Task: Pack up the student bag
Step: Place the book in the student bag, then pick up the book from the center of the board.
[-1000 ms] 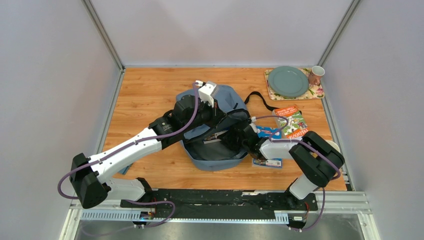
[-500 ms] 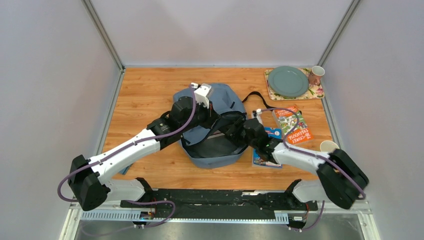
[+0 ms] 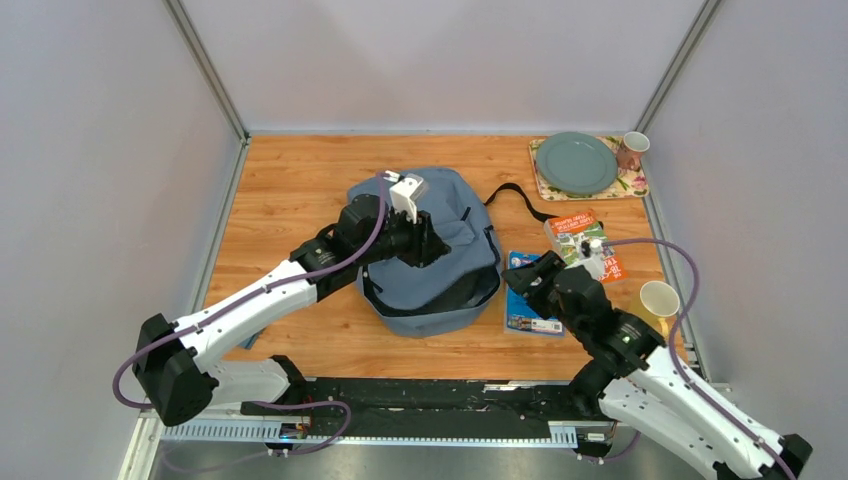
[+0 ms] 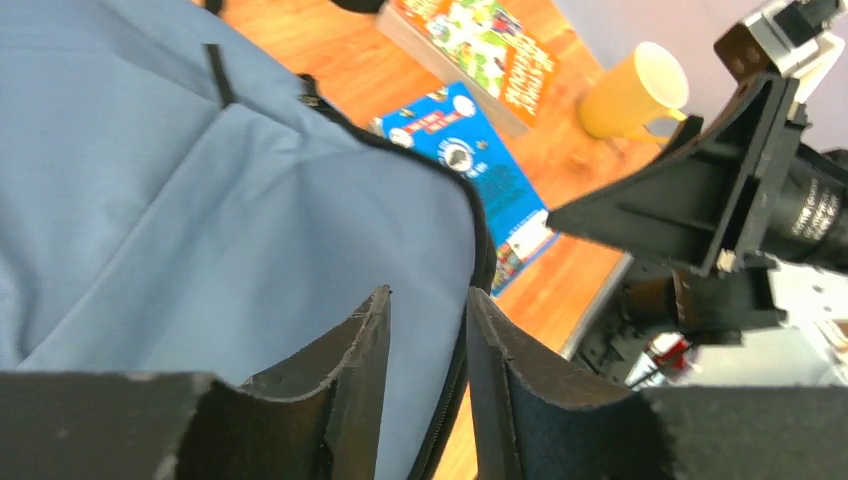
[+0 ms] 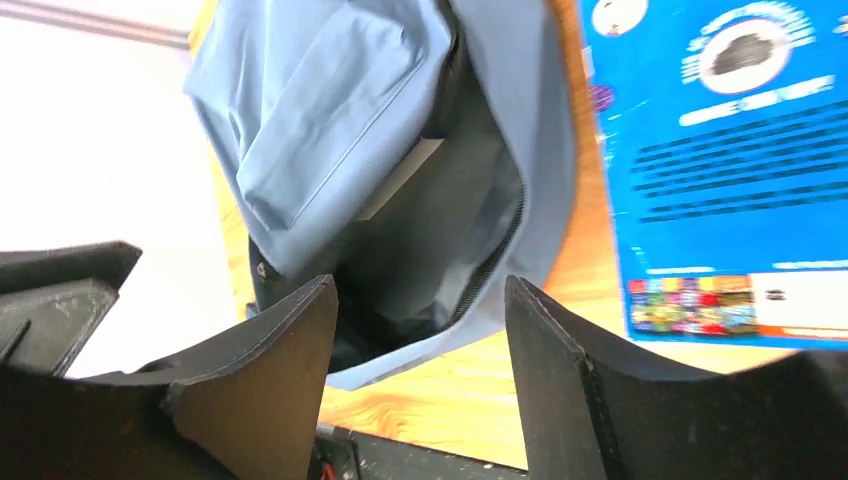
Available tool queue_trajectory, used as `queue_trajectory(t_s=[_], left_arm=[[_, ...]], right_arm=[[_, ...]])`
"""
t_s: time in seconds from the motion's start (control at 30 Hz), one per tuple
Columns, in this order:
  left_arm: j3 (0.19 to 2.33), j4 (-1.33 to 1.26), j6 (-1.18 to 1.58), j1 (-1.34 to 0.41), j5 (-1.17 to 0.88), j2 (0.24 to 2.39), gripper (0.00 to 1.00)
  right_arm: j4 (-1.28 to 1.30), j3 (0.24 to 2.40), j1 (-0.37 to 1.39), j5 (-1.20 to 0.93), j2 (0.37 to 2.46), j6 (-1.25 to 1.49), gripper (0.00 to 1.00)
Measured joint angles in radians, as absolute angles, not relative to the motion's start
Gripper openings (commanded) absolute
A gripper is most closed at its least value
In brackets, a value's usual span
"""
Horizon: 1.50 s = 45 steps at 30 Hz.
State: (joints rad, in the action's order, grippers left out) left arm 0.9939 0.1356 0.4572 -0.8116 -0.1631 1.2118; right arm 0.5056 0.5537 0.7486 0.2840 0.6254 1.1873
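The left arm reaches in from the near left corner across the wooden table [image 3: 290,190], and the left gripper [image 3: 430,248] sits on top of the student bag [image 3: 455,205]. Its jaws are partly open and opening, loosely around the dark zip rim [image 4: 478,235] of the bag's mouth.

The bag lies in the middle of the table, grey-blue, with its opening facing the arms and a black strap trailing off to the right. From the right wrist view the mouth gapes dark, and a pale flat edge [image 5: 400,180] shows inside. I see no logo or tag on the fabric.

Just right of the bag, the right gripper [image 3: 518,276] hovers with its jaws spread wide and nothing between them, pointing at the opening. Under it lies a blue book [image 3: 530,318] with white lettering, a strip of small coloured pictures and a white label along one edge, all too blurred to read. Touching its far corner is an orange book [image 3: 583,240] with a green cartoon cover, whose title is too small to make out.

In the far right corner a green plate [image 3: 577,162] rests on a floral placemat [image 3: 635,186], with a pinkish mug [image 3: 631,150] beside it. A plain yellow cup [image 3: 659,298] stands near the right edge.
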Motion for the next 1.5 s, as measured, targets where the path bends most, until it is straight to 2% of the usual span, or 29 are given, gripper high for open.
queue_trajectory(t_s=[0.07, 0.1, 0.17, 0.3, 0.5, 0.77, 0.87, 1.13, 1.5], left_arm=[[0.994, 0.138, 0.465, -0.812, -0.217, 1.212, 0.55], [0.994, 0.138, 0.469, -0.812, -0.235, 1.212, 0.59], [0.994, 0.136, 0.474, -0.812, -0.266, 1.212, 0.6], [0.999, 0.128, 0.479, -0.813, -0.307, 1.221, 0.64], [1.084, 0.11, 0.484, -0.888, -0.324, 1.354, 0.65], [1.264, 0.085, 0.49, -1.021, -0.34, 1.643, 0.66], [1.296, 0.063, 0.515, -1.04, -0.339, 1.733, 0.66], [1.334, 0.063, 0.593, -1.054, -0.286, 1.938, 0.66], [1.341, 0.077, 0.626, -1.06, -0.186, 1.997, 0.66]], right_arm=[[0.6, 0.569, 0.748, 0.339, 0.559, 1.179, 0.82], [0.648, 0.581, 0.748, 0.368, 0.538, 1.167, 0.84], [0.719, 0.607, 0.748, 0.41, 0.523, 1.143, 0.91], [0.828, 0.667, 0.722, 0.464, 0.576, 1.088, 0.97], [0.903, 0.703, 0.551, 0.448, 0.731, 1.002, 0.98], [0.86, 0.652, 0.183, 0.226, 0.747, 0.873, 0.97], [0.841, 0.614, 0.096, 0.146, 0.755, 0.839, 0.96], [0.767, 0.55, 0.041, 0.005, 0.809, 0.783, 0.95], [0.696, 0.509, 0.036, -0.06, 0.846, 0.752, 0.95]])
